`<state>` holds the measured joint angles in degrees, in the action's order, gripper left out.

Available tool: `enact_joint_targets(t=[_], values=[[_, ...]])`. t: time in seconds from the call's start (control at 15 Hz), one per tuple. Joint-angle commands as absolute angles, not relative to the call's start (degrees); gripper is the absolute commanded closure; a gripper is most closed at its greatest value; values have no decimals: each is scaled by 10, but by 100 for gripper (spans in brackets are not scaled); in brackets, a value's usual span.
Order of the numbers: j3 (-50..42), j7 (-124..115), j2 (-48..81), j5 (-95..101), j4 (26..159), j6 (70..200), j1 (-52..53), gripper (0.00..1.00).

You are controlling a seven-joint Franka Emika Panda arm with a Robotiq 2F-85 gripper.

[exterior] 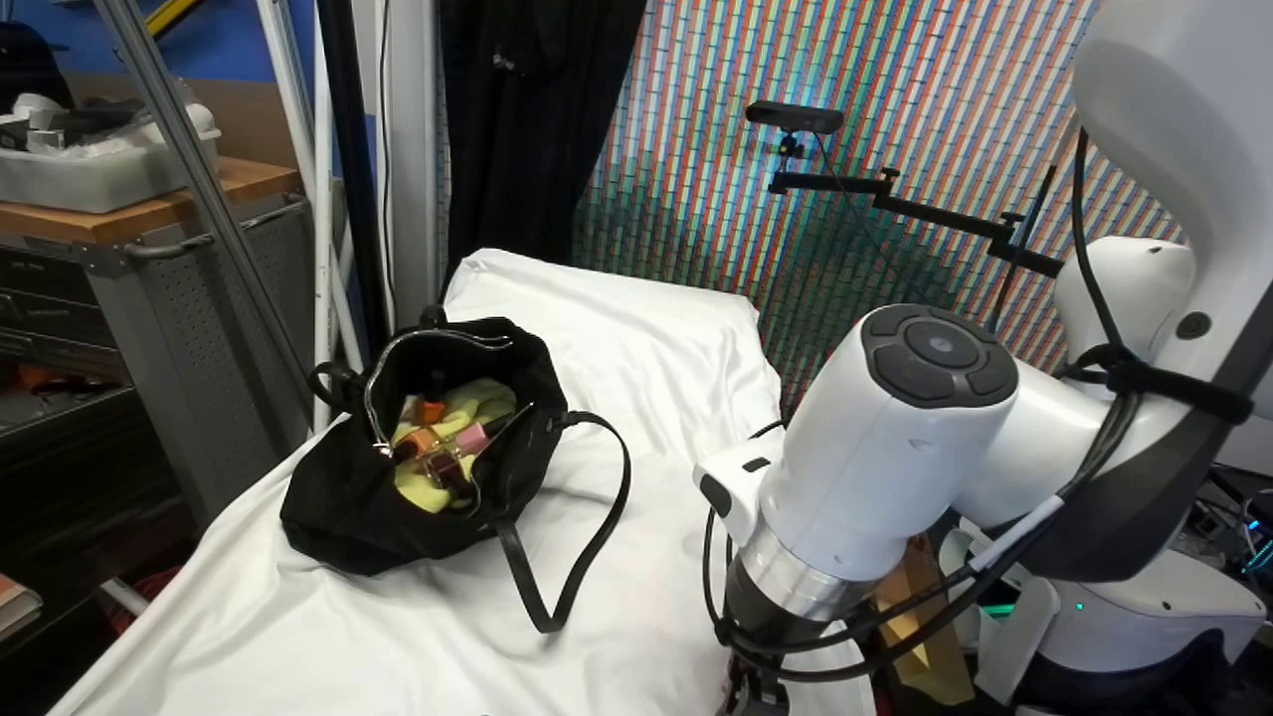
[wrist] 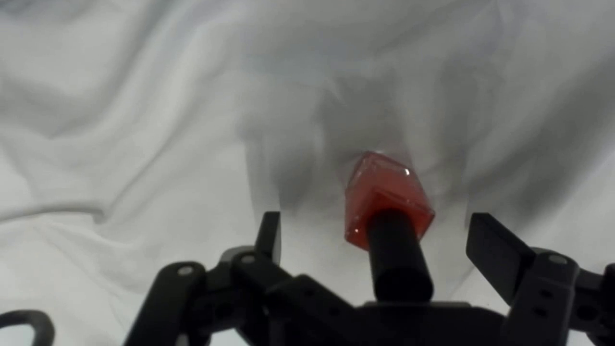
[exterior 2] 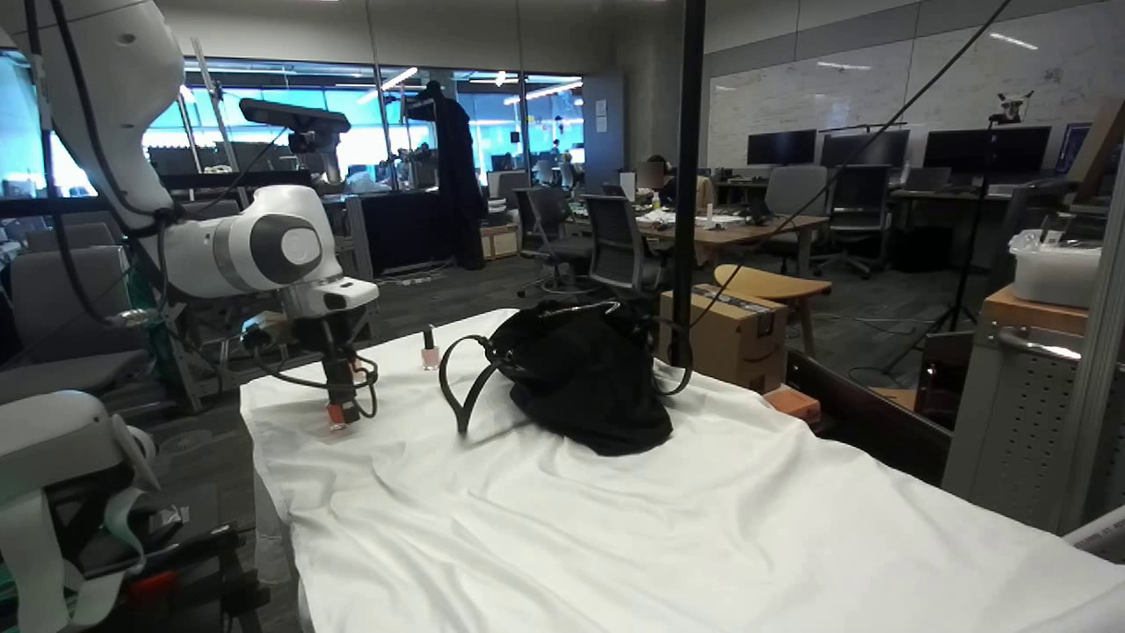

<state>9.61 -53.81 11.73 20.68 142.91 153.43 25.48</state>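
A bottle of red polish (wrist: 387, 192) with a black cap (wrist: 399, 254) stands on the white cloth, between the two fingers of my gripper (wrist: 377, 235). The gripper is open, with a gap on each side of the cap. In an exterior view the gripper (exterior 2: 341, 387) points down over the red bottle (exterior 2: 337, 420); in an exterior view it is partly cut off at the bottom edge (exterior: 753, 696). A pale pink bottle (exterior 2: 430, 356) with a black cap stands nearby. A black bag (exterior: 348, 517) lies open; it also shows in an exterior view (exterior 2: 589, 396).
The bag holds a yellow cloth (exterior: 487, 398), an orange bottle (exterior: 428, 412) and a pink bottle (exterior: 471, 439). Its strap (exterior: 597, 557) loops onto the white tablecloth (exterior: 656, 517). A black post (exterior 2: 687, 176) and a cardboard box (exterior 2: 738, 338) stand beyond the table.
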Motion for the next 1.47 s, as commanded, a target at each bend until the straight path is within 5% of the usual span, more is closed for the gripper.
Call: enact_joint_targets(t=[0.0,1.4], values=[[95,-563,93,230,1433,1522,262,0],[111,-575,105,239,1452,1543,256,0]])
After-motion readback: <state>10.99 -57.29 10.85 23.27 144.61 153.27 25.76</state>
